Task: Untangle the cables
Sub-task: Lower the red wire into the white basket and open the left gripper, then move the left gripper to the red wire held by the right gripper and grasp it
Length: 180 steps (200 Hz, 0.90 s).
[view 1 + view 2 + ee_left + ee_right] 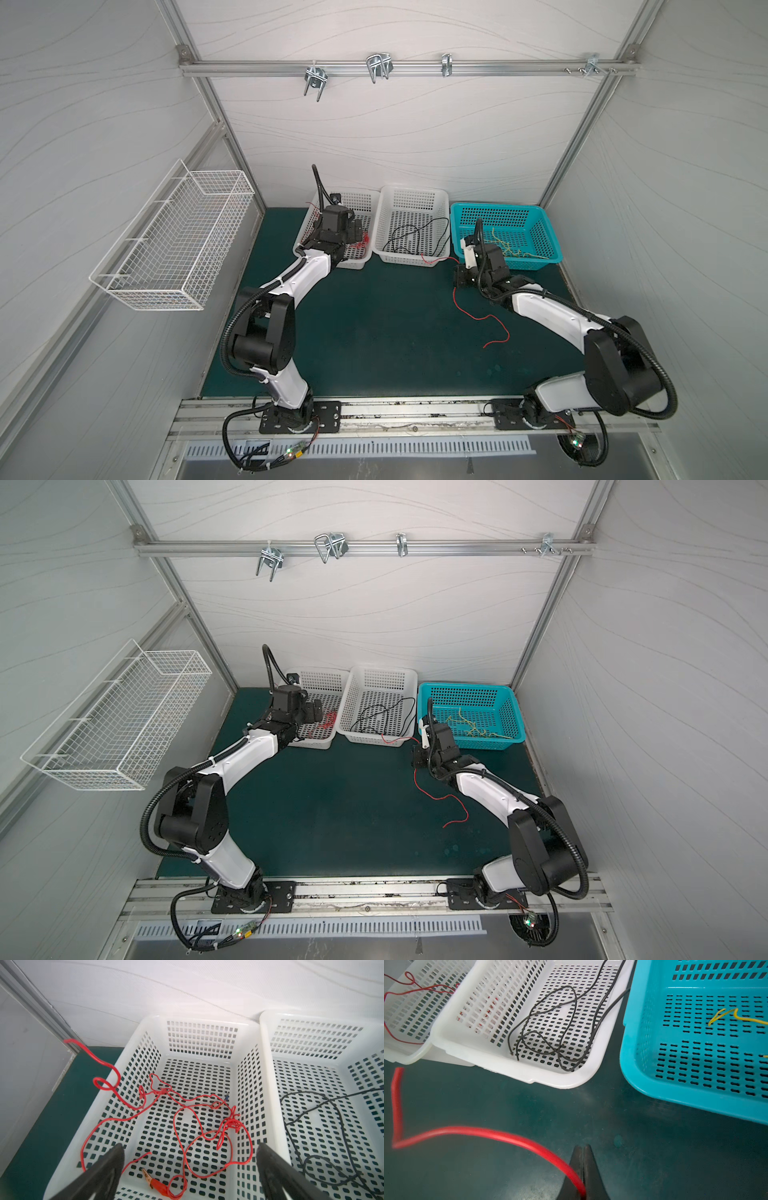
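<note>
The left hand (190, 1159) hangs spread wide over the left white basket (199, 1020), where tangled red cables (199, 1126) lie. Black cables (550, 1028) fill the middle basket (529, 1076). The right hand (582, 1151) pinches a red cable (488, 1132) above the surface (374, 332).

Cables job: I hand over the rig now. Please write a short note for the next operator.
Left gripper: open, empty, above the left white basket, which holds tangled red cables; one strand hangs over its rim.
Right gripper: shut on a loose red cable that trails across the green mat toward the middle basket.
Black cables lie in the middle basket, yellow cables in the blue basket.
Done: black and yellow sorted by colour.
Left: bring the loose red cable to the left basket; the red ones there still look knotted.
</note>
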Available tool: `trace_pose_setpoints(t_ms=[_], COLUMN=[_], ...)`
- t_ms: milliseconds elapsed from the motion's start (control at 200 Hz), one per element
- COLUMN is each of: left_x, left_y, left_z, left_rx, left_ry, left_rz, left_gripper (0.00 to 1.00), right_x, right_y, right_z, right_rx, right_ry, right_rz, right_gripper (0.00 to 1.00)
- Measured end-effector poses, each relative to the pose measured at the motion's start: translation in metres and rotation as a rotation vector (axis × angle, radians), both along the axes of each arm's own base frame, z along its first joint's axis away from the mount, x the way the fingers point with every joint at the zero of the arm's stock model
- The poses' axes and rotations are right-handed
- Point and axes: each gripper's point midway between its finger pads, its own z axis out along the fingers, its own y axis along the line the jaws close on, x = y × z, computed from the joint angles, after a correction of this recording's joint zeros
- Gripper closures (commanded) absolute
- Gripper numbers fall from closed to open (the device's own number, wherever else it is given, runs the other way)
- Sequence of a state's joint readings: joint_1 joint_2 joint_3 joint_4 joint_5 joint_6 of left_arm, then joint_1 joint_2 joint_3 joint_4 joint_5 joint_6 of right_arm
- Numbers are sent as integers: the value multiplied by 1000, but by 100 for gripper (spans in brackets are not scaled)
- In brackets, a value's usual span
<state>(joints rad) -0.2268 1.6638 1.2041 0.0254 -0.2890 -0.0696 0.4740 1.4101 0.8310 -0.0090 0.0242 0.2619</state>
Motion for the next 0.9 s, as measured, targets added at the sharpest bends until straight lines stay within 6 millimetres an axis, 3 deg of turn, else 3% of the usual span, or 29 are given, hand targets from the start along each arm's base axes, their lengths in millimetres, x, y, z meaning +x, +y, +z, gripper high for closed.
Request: trace_pose_setpoints(t_ms=[175, 315, 480, 675, 900], left_x=[-16, -32, -65, -106, -137], left_y=[-10, -31, -81, -142, -202], left_z=[8, 9, -3, -21, -7], left_rx=[-44, -98, -157, -247, -378], left_ry=[-32, -38, -9, 56, 59], left_rz=[-69, -170, -357, -572, -737], left_gripper=[3, 4, 3, 3, 3], right_x=[-1, -3, -4, -1, 1], right_y=[0, 1, 4, 17, 32], right_z=[11, 19, 34, 70, 109], right_rx=[15, 42, 99, 218, 350], right_ry=[-24, -32, -30, -86, -177], right_rz=[1, -3, -16, 4, 53], right_gripper=[100, 100, 100, 100, 100])
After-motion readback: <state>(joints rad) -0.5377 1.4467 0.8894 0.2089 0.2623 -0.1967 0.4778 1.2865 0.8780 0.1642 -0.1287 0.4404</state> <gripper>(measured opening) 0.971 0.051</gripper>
